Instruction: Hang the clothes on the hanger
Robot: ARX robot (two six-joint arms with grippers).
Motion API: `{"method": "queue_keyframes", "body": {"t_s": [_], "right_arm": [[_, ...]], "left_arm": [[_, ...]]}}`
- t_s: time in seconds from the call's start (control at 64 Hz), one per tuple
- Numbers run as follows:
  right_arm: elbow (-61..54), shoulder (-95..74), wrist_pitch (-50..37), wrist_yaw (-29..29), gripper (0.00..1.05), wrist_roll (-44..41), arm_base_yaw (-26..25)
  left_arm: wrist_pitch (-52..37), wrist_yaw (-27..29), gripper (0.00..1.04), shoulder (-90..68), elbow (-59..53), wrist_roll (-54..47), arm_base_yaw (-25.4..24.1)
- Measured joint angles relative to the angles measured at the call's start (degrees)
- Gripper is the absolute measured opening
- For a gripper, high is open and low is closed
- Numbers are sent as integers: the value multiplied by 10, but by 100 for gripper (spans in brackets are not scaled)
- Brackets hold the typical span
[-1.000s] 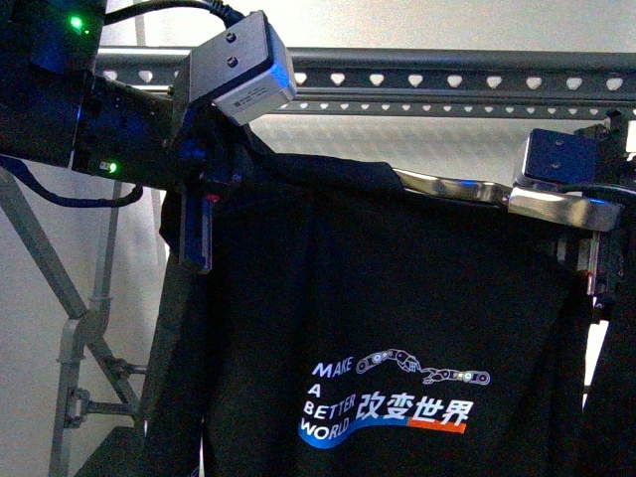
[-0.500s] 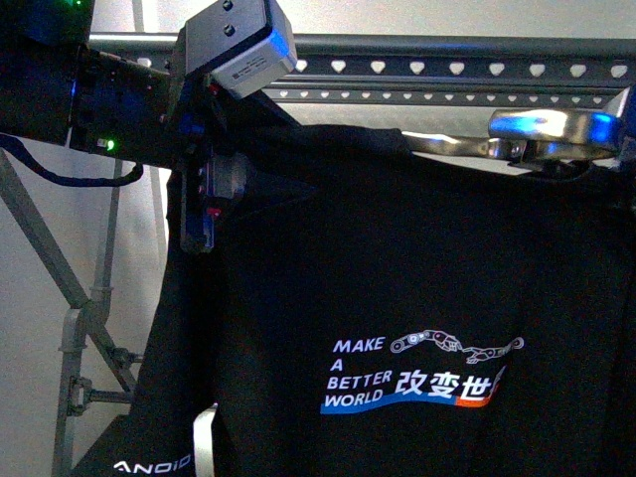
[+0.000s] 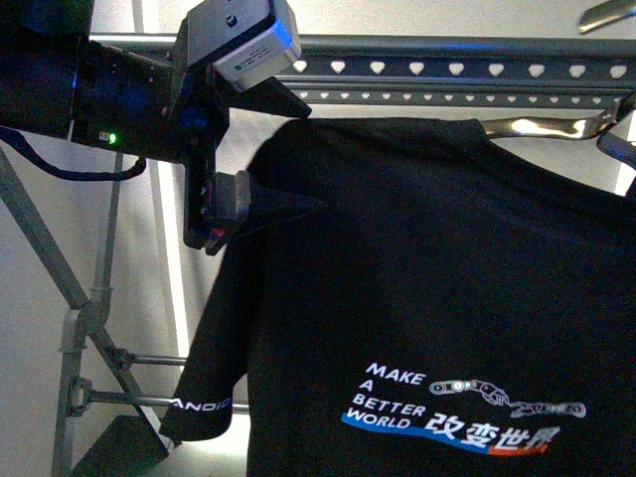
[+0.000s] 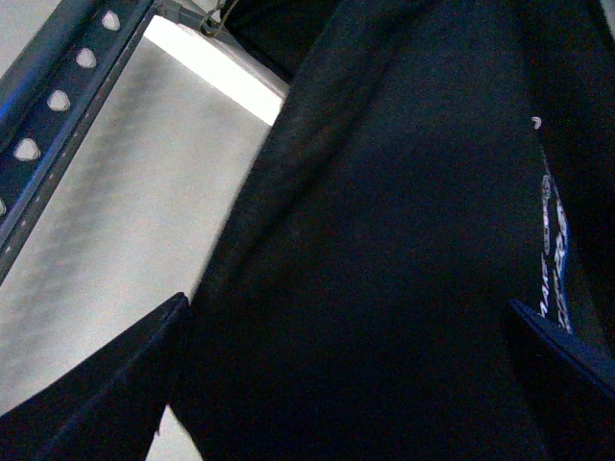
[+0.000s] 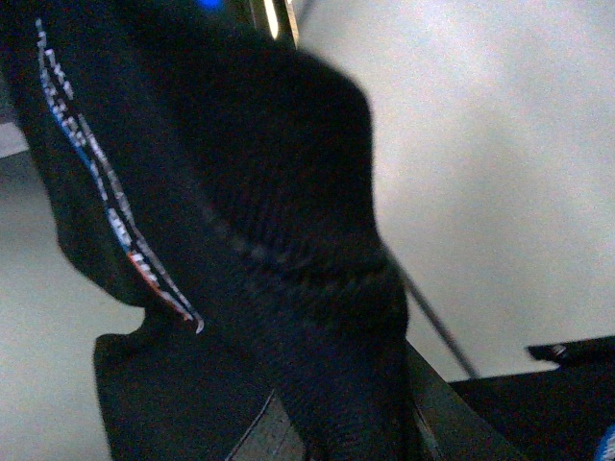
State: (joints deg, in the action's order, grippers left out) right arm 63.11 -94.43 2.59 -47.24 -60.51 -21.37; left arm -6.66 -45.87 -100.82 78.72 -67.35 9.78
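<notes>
From the front: left gripper (image 3: 221, 204) high up, fingers apart, a tented peak of the black T-shirt (image 3: 417, 278) against its inner pad. Rest of the shirt spread away from that gripper toward the other arm and hanging below it. Print low and well apart from the gripper, one sleeve drooping beneath it. Just above and behind the gripper, the rack's top rail (image 3: 447, 70) with its row of heart-shaped holes. At the shirt's far upper edge, a shiny metal bar (image 3: 542, 127). From the left wrist: two fingers (image 4: 106, 394) wide apart, dark cloth filling the gap between them, rail off beyond one finger. From the right wrist: right gripper (image 5: 480, 403) half buried under bunched cloth showing the print's edge. Cannot tell whether spread or closed.
</notes>
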Motion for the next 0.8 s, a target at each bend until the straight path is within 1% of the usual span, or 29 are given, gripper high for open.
{"method": "queue_keyframes", "body": {"t_s": [0.234,0.25,0.281,0.297,0.312,0.328,0.344,0.359,0.375,0.391,0.406,0.422,0.438,0.453,0.469,0.484,0.547,0.578,0.594,0.609,0.625,0.688,0.734,0.75,0.781,0.797], "right_arm": [[-11,0,81,-2,8,-2,-21],[-11,0,85,-1,8,0,-22],[-11,0,87,0,8,2,-23],[-11,1,87,0,8,5,-23],[-11,1,87,0,8,7,-24],[-11,2,89,0,8,13,-24],[-11,4,91,0,8,16,-24],[-11,6,94,0,8,19,-24],[-11,8,96,-1,8,23,-24],[-11,12,99,-3,8,29,-24],[-11,15,99,-4,8,34,-24],[-11,20,99,-12,7,52,-25],[-11,23,99,-16,6,57,-26],[-10,26,100,-18,6,65,-26],[-10,38,102,-23,5,82,-27],[-10,45,102,-23,5,96,-27],[-10,80,118,-26,5,162,-29],[-5,97,140,-22,5,193,-29],[0,104,153,-19,5,205,-29],[4,116,166,-20,5,236,-29],[5,120,170,-20,5,241,-28],[11,147,193,-26,5,322,-27],[16,153,195,-30,5,355,-27],[19,156,195,-30,5,379,-27],[23,158,195,-30,5,399,-27],[27,159,195,-31,5,414,-28]], "left_arm": [[0,1,98,0,0,0,0],[-6,6,98,0,-2,5,0],[-44,24,98,-3,-13,46,0],[-104,54,98,-6,-28,92,0],[-134,69,98,-8,-35,105,0],[-192,97,98,-12,-48,164,0],[-221,111,98,-14,-54,193,0],[-249,124,98,-16,-60,243,0],[-278,137,98,-19,-65,260,0],[-334,160,98,-25,-71,330,-2],[-362,171,98,-29,-74,384,-3],[-410,195,98,-35,-76,455,-5],[-429,207,98,-37,-76,473,-6],[-445,218,98,-37,-76,524,-8],[-483,251,98,-38,-77,607,-12],[-499,275,98,-37,-76,688,-15],[-494,335,98,-16,-75,888,-25],[-480,363,98,-7,-75,941,-28],[-480,367,98,-5,-75,961,-29],[-477,367,98,-3,-76,988,-30],[-476,368,98,-2,-76,994,-30],[-466,388,98,1,-86,1005,-30],[-466,396,98,1,-94,1008,-30],[-448,414,97,3,-94,993,-28],[-409,441,94,11,-94,972,-26],[-364,469,90,21,-98,947,-25]]}}
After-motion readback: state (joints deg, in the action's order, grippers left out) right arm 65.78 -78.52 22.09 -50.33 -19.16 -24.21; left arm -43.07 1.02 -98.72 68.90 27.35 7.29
